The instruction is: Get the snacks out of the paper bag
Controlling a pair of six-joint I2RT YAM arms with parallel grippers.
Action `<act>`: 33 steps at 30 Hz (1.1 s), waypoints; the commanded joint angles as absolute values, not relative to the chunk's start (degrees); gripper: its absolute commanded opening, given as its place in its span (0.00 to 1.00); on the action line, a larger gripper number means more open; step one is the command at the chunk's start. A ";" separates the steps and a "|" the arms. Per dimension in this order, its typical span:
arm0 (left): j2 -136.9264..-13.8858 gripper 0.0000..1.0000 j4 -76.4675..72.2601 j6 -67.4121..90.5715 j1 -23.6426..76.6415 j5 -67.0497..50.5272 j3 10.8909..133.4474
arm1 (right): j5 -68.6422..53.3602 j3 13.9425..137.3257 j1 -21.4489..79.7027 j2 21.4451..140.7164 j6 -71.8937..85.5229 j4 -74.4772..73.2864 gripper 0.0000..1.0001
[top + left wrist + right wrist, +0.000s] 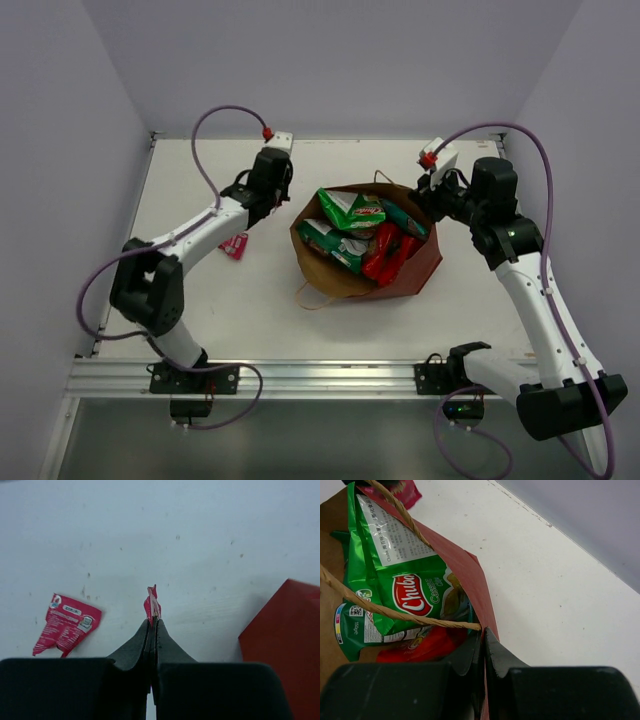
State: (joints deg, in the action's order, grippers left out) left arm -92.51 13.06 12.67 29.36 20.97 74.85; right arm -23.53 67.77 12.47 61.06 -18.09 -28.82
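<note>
The red-brown paper bag (420, 272) lies open mid-table, tan inside. It holds the green-white chip bag (350, 208), a second green-white packet (330, 243), a red packet (384, 250) and a teal packet (403, 219). My right gripper (483, 632) is shut on the bag's rim (475, 587) by a twisted handle (395, 614); the chip bag (405, 580) lies just inside. My left gripper (153, 622) is shut on a small red-pink sachet (151, 604), left of the bag (287, 645). Another red-pink sachet (66, 625) lies on the table and shows in the top view (236, 246).
The white table (250, 310) is walled at the back and on both sides. A metal rail (300, 378) runs along its near edge. The bag's other handle (312, 298) lies loose on the table toward the front.
</note>
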 commanded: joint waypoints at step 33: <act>-79.61 0.85 9.75 -39.88 50.79 -26.99 73.90 | -34.54 78.49 13.18 62.23 -23.55 -32.43 0.03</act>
